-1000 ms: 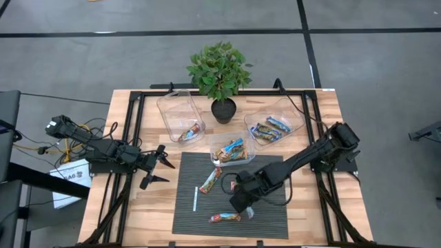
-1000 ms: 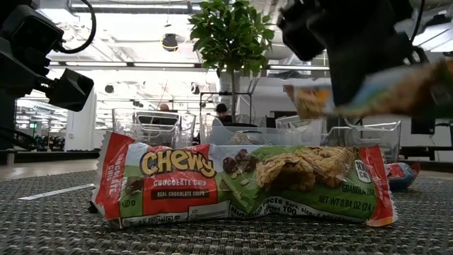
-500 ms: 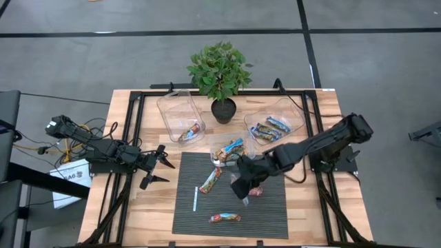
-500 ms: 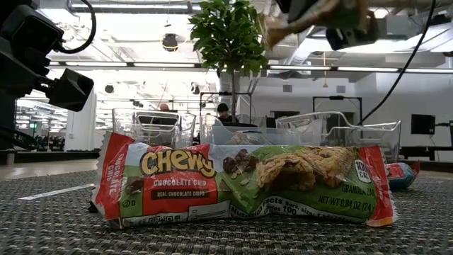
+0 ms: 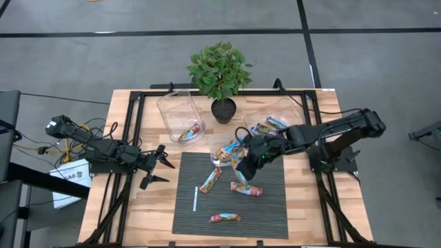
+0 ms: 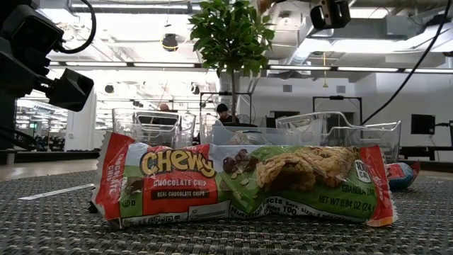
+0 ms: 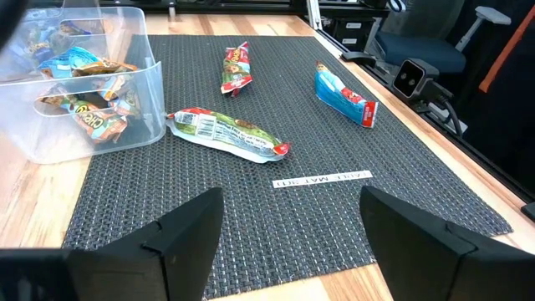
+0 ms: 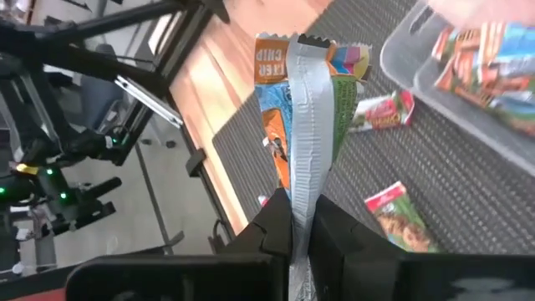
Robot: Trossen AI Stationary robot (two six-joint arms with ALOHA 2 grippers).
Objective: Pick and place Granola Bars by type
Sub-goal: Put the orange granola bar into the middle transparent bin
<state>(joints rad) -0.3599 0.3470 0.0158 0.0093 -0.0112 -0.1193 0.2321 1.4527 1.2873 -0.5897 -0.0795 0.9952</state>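
Note:
The granola bar [image 8: 305, 117] in my right gripper [image 8: 299, 230] has an orange, green and blue wrapper. That gripper [image 5: 247, 162] hovers over the mat's far part, beside the middle clear bin [image 5: 231, 150]. Three more bars lie flat on the mat [image 5: 211, 180], [image 5: 246, 188], [image 5: 225, 218]. The nearest one fills the low view [image 6: 241, 183]. A thin white stick [image 5: 196, 200] also lies on the mat. My left gripper [image 5: 157, 169] is open and waits above the table's left side, off the mat. My right gripper pinches the granola bar between its two fingers at the bar's lower end [image 8: 299, 201], one finger [image 8: 272, 226] on each side. The bar is lifted clear of the mat and sticks out past the fingertips, seam side toward the camera.
Three clear bins stand at the far side: the left one [image 5: 180, 116] holds one bar, the middle one several, the right one [image 5: 272, 124] blue bars. A potted plant [image 5: 220, 76] stands behind them. The dark mat [image 5: 269, 213] has free room at its near right.
My right gripper has risen from the mat's near part and moved toward the far edge, to the middle bin, carrying the bar lifted clear. A red bar it covered before now shows on the mat.

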